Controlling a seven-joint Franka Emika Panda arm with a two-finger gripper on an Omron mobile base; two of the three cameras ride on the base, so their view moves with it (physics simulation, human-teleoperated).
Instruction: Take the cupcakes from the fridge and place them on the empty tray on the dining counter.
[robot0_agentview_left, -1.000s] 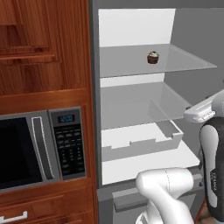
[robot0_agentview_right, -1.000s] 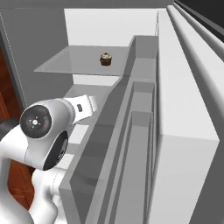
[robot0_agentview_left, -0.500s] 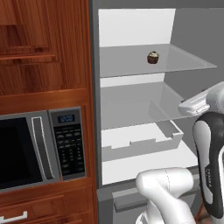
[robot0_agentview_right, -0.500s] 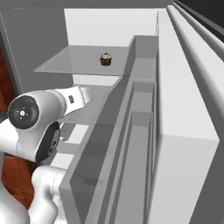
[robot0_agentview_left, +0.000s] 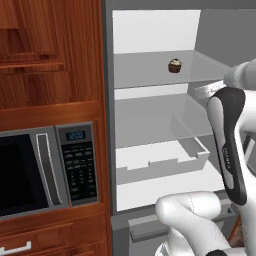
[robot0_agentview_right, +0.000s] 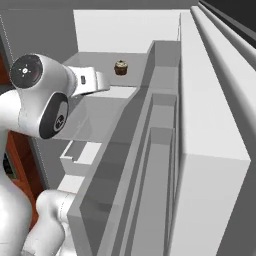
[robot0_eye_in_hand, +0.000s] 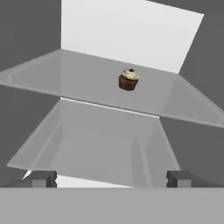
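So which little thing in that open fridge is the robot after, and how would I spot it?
Look at the open fridge to the right of the wooden cabinets and the microwave. On its upper glass shelf sits a cupcake, toward the right. It is small, round and dark brown with a lighter tan top, the one coloured thing against the white and grey interior.

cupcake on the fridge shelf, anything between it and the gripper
Nothing: in the hand view the open gripper faces the cupcake across bare glass shelf.
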